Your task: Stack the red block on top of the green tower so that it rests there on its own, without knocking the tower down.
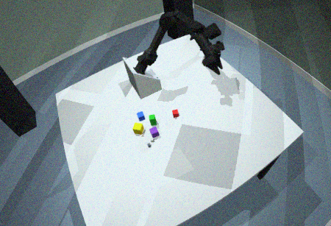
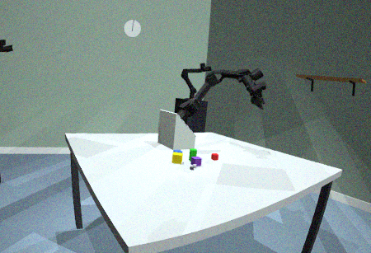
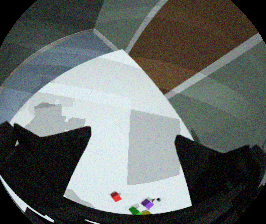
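The small red block lies on the table by itself. The green tower stands upright, left of the red block in the top and exterior views, with nothing on top. My gripper is open and empty. It hangs high above the table, well behind and to the right of the red block in the top view. In the wrist view, both blocks show small at the bottom, below the gap between the wide-apart fingers; the tower is partly cut off there.
A yellow block, a blue block and a purple block surround the tower closely. Tiny dark pieces lie near the purple block. A grey angled panel stands by the arm's base.
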